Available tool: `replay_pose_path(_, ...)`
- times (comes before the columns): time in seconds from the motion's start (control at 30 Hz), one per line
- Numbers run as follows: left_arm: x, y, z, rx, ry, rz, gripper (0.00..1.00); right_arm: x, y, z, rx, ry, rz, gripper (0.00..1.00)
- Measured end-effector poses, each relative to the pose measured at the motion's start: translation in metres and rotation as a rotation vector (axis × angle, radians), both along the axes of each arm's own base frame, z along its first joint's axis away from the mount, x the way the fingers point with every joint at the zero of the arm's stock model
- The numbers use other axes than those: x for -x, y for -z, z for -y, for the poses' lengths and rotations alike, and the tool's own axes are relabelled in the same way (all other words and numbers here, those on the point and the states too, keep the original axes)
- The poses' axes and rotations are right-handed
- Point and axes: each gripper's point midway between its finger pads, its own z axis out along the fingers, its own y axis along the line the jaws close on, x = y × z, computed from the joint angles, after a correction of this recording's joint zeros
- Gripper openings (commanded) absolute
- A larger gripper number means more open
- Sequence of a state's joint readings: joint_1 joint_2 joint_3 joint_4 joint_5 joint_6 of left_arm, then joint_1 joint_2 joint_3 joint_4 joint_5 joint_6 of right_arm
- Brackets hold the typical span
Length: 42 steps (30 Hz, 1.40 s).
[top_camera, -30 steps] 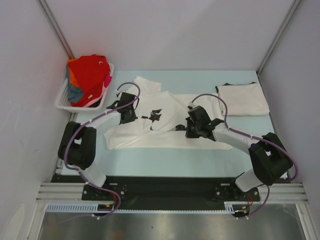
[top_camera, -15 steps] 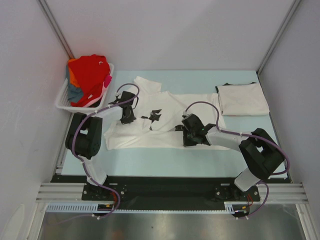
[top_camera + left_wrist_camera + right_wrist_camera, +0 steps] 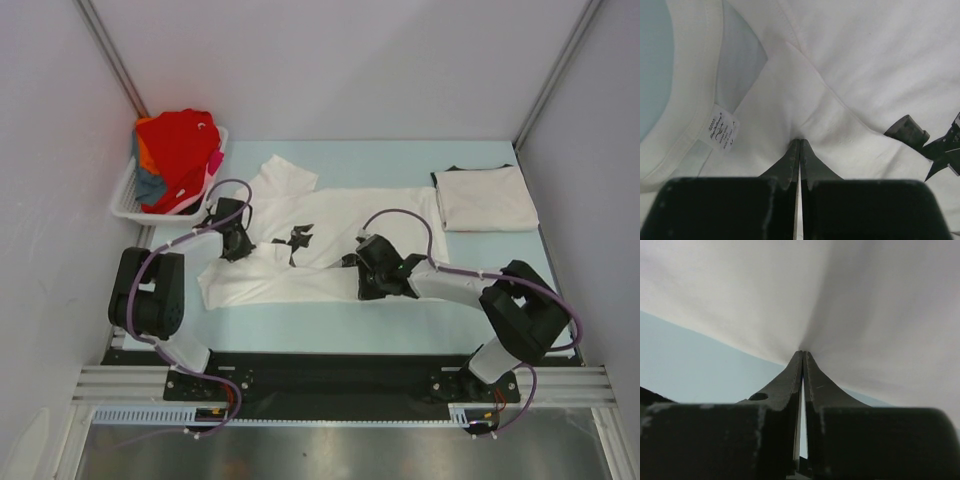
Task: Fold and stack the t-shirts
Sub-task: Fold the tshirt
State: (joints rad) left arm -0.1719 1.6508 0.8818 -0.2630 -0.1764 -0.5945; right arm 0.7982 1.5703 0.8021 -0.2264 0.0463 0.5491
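A white t-shirt with small black chest prints (image 3: 330,225) lies spread on the light-blue table. My left gripper (image 3: 236,240) is shut on the shirt near its collar; the left wrist view shows the jaws (image 3: 799,145) pinching a ridge of white cloth beside the neck label (image 3: 722,131). My right gripper (image 3: 366,280) is shut on the shirt's lower edge; the right wrist view (image 3: 802,354) shows cloth pulled taut from the fingertips. A folded off-white t-shirt (image 3: 485,197) lies at the back right. Red, orange, blue-grey and pink t-shirts (image 3: 178,155) are heaped at the back left.
A white slatted basket (image 3: 128,197) at the back left holds the coloured heap. Grey walls close in the table on three sides. The black rail with the arm bases (image 3: 320,375) runs along the near edge.
Both grippers have moved left and toward the near edge with the shirt. The shirt has shifted left and its near side has been drawn toward the near edge.
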Motion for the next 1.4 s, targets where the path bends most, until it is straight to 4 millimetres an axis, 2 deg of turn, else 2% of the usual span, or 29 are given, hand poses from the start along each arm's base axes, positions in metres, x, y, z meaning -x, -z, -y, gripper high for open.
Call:
replay_pose_path(0.1,0.003,-0.001,-0.002,0.0,-0.005,-0.002,0.01,-0.015,-0.01,0.009,-0.038,0.043,-0.023,0.13)
replay_pose_path(0.13,0.003,-0.001,-0.002,0.0,-0.004,-0.002,0.03,-0.026,-0.016,0.015,-0.064,0.071,-0.025,0.22)
replay_pose_path(0.23,0.005,-0.004,0.0,0.009,0.006,-0.001,0.16,-0.066,-0.039,0.035,-0.14,0.166,0.0,0.31)
replay_pose_path(0.33,0.003,-0.017,0.002,0.023,0.025,0.034,0.23,-0.104,-0.062,0.059,-0.202,0.25,0.04,0.33)
replay_pose_path(0.43,-0.006,-0.039,0.006,0.04,0.035,0.097,0.31,-0.142,-0.083,0.082,-0.245,0.326,0.089,0.34)
replay_pose_path(0.57,-0.04,-0.08,0.016,0.076,0.053,0.203,0.67,-0.189,-0.095,0.105,-0.266,0.4,0.126,0.45)
replay_pose_path(0.63,-0.066,-0.101,0.023,0.1,0.063,0.271,0.78,-0.211,-0.096,0.114,-0.267,0.428,0.136,0.51)
replay_pose_path(0.7,-0.093,-0.116,0.031,0.126,0.071,0.321,0.8,-0.23,-0.096,0.126,-0.256,0.46,0.146,0.51)
replay_pose_path(0.87,-0.16,-0.121,0.054,0.175,0.112,0.328,0.82,-0.276,-0.096,0.158,-0.197,0.534,0.188,0.5)
replay_pose_path(1.03,-0.227,-0.126,0.072,0.205,0.148,0.343,0.81,-0.298,-0.078,0.187,-0.105,0.597,0.194,0.56)
replay_pose_path(1.2,-0.262,-0.116,0.076,0.211,0.148,0.355,0.83,-0.316,-0.048,0.202,-0.03,0.616,0.165,0.63)
replay_pose_path(1.4,-0.29,-0.086,0.069,0.226,0.133,0.349,0.88,-0.323,-0.017,0.205,0.042,0.583,0.117,0.67)
